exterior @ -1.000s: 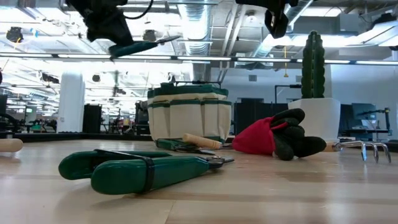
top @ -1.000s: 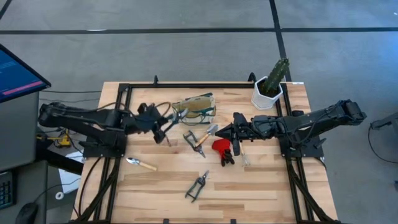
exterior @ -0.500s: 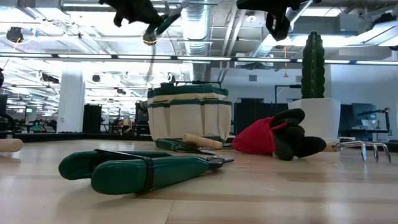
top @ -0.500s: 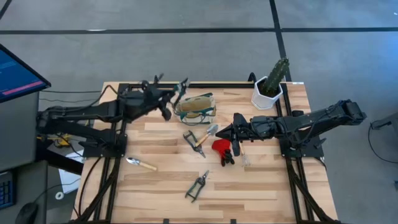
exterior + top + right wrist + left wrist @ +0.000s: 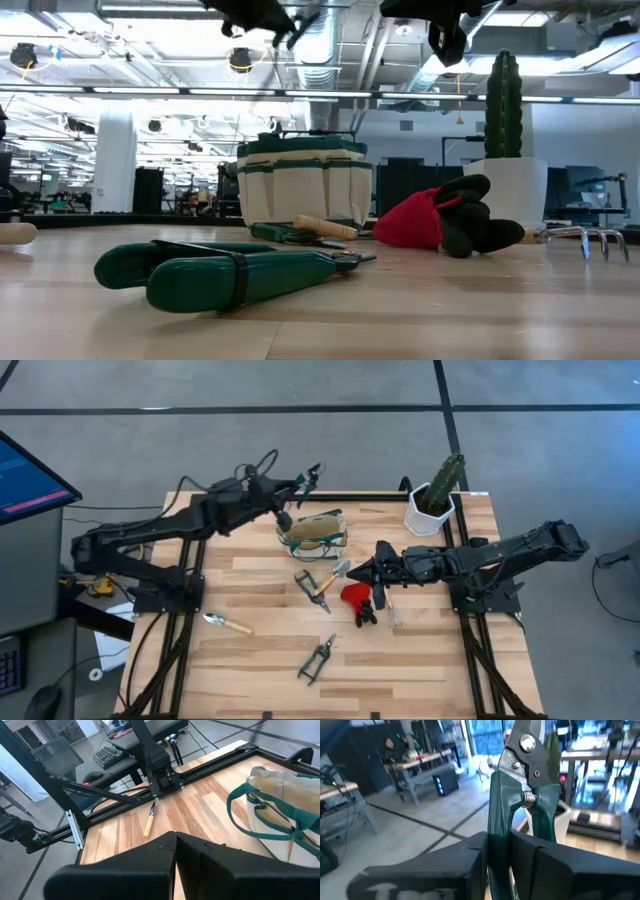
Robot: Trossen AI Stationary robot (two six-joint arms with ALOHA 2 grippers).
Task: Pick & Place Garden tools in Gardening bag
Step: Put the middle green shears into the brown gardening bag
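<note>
Left gripper [image 5: 300, 482] was clamped on green-handled shears [image 5: 522, 805], held up in the air over the table's far edge, just beside the bag [image 5: 314, 532]. In the left wrist view the handles sat pinched between the fingers [image 5: 470, 857], blades pointing away. In the low view the gripper [image 5: 285, 25] hung high above the bag [image 5: 303, 185].

Bag stood upright near the far middle of the table [image 5: 420, 660], mouth open.

Rest of the tools lay on the table:
- trowel [image 5: 334, 575] and another tool crossed just in front of the bag
- red and black glove [image 5: 358, 600] right of them, near centre
- second shears [image 5: 317, 658] toward the near edge, closest in the low view [image 5: 230, 272]
- small wooden-handled tool [image 5: 227, 624] near the left side, well apart from the others, also seen in the right wrist view [image 5: 149, 822]
- small rake [image 5: 590, 238] at far right in the low view

Right gripper [image 5: 362, 573] was closed and empty, hovering over the table just above the red and black glove.

Potted cactus [image 5: 437, 495] stood at the far right corner.
</note>
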